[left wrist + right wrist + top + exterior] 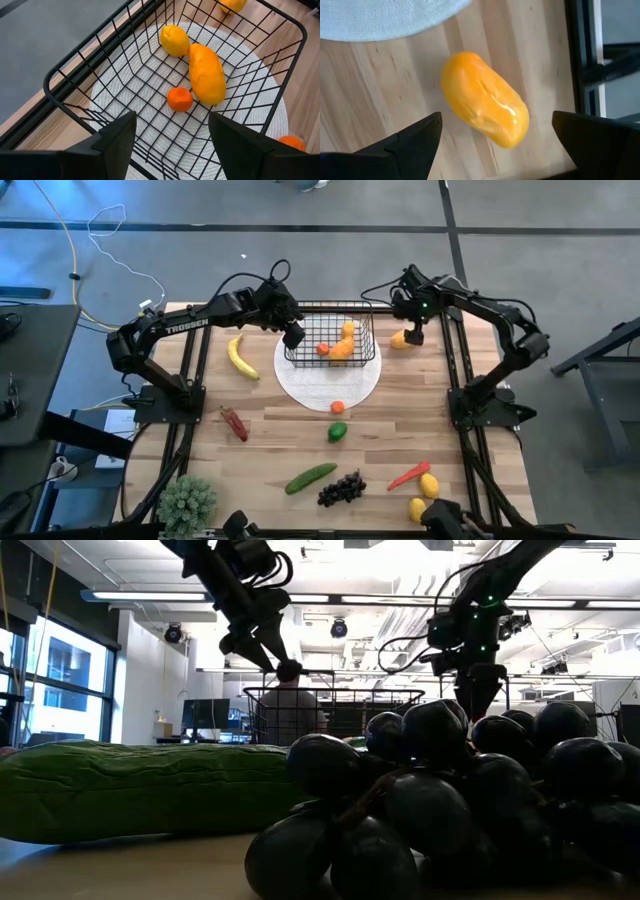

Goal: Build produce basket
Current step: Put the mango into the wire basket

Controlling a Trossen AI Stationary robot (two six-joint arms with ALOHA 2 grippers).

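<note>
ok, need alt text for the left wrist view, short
Looking down past the open left gripper into the black wire basket, which sits on a white round mat. Inside lie a mango, a lemon touching its end and a small orange beside it. Wooden table shows beyond.

The black wire basket (330,335) sits upright, holding a mango (206,73), a lemon (174,40) and a small orange (180,99). Another mango (485,100) lies just beside it; banana (239,357), cucumber (310,478), grapes (341,489) lie scattered apart
</note>
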